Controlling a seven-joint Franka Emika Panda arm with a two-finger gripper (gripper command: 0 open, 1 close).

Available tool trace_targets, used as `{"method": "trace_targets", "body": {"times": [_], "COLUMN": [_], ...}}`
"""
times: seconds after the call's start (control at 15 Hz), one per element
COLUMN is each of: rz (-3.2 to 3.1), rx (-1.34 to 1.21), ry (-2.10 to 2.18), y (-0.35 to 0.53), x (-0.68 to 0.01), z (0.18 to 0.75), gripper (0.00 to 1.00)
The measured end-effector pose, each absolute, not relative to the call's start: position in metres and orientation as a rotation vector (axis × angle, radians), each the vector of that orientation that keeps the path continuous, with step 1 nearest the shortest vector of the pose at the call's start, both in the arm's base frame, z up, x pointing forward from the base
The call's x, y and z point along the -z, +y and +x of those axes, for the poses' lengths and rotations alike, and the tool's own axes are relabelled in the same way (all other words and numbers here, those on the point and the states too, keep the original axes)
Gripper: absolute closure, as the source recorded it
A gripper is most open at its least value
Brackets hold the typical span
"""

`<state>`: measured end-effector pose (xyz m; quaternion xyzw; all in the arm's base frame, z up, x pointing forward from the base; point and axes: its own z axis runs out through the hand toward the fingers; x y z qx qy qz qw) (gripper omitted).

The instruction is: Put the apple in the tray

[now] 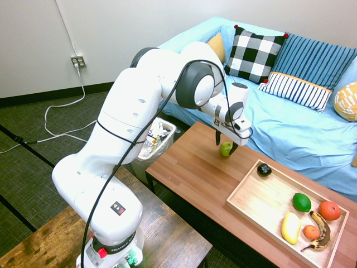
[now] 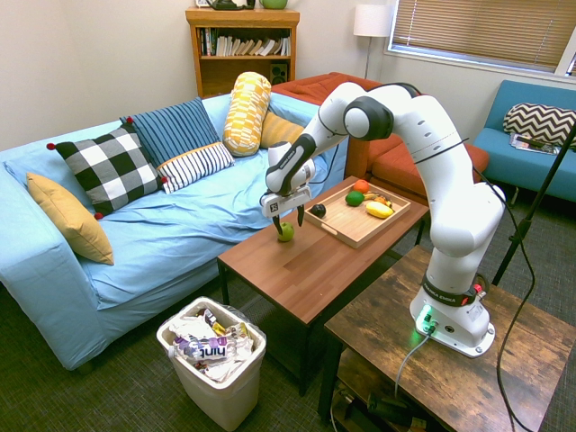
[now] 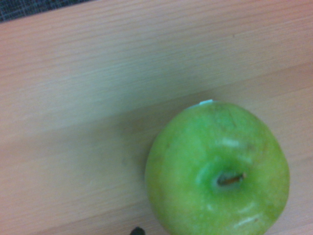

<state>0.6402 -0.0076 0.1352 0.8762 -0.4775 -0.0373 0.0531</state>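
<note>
First exterior view: my fingers (image 1: 226,146) stand wide open, one on either side of the green apple (image 1: 225,149), which rests on the counter (image 1: 192,153) near its end beside the bin (image 1: 158,144). Second exterior view: the apple lies outside the tray (image 2: 356,219). Wrist view: the stem shows in the apple's dimpled top.

Room evenly bright; wrist view soft, blurred, with faint shadow
</note>
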Motion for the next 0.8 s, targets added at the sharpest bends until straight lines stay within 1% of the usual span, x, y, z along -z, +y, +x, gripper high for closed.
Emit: {"method": "trace_targets", "body": {"times": [0.2, 0.27, 0.8], "rz": [2.658, 2.657, 2.662], "rx": [0.124, 0.129, 0.138], "ry": [-1.450, -1.448, -1.452], "y": [-0.008, -0.007, -0.004], "x": [-0.125, -0.124, -0.116], "z": [0.649, 0.652, 0.661], "gripper": [0.00, 1.00, 1.00]}}
